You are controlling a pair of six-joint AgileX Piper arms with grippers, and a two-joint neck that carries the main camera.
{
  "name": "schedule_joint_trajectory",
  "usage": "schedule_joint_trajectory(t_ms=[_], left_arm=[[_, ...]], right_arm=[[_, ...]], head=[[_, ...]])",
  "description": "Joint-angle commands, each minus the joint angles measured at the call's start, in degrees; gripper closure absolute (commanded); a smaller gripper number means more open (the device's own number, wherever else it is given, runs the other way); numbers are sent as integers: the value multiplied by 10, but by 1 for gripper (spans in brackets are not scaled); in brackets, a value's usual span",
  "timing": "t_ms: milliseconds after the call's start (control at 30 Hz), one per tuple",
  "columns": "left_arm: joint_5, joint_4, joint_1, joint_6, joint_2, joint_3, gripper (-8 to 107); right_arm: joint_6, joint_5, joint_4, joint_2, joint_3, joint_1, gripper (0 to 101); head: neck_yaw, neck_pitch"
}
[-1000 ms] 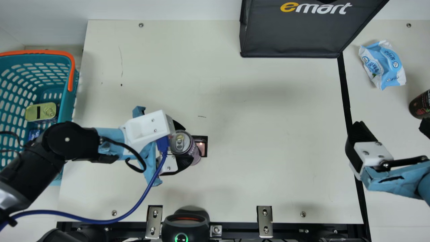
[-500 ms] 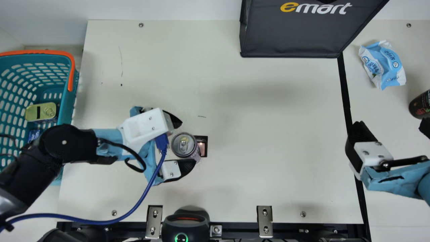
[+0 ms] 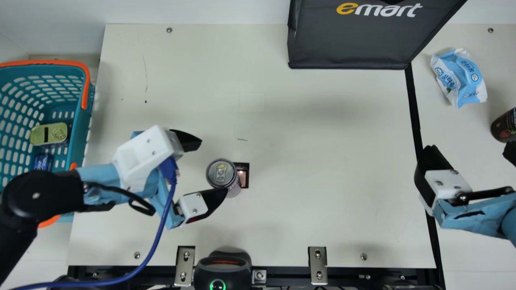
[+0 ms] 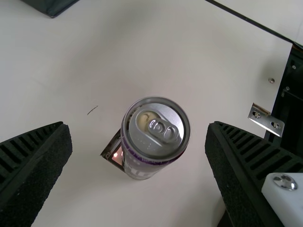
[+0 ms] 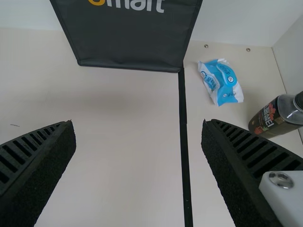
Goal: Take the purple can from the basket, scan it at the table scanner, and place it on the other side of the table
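Your left gripper (image 3: 212,168) has its fingers spread wide, gripping nothing. Directly ahead, your purple can (image 3: 221,173) stands upright beside the table scanner (image 3: 242,177); whether a fingertip touches it, you cannot quite confirm. Your right gripper (image 3: 470,150) likewise has widely parted fingers, unloaded. Farther out, locate the basket (image 3: 81,125), with a gold tin (image 3: 48,134) inside.

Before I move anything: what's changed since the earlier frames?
Left pincer opened, let go of the can and drew back toward the main view's left. The can's top shifted slightly right; it now stands by the lit window. Unchanged: right pincer, basket, black bag, blue-white packet.
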Motion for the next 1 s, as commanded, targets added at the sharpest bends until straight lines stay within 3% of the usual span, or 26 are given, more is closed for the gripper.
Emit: schedule_joint_trajectory(t_ms=[0, 600, 967], left_arm=[[2, 5, 6, -23, -31, 6, 9], [6, 119, 68, -281, -191, 48, 9], [-40, 233, 11, -451, -188, 41, 9]], right_arm=[[0, 0, 0, 0, 0, 0, 6], [0, 0, 0, 0, 0, 0, 6], [0, 0, 0, 0, 0, 0, 6]], head=[[2, -17], [2, -17], [2, -17]])
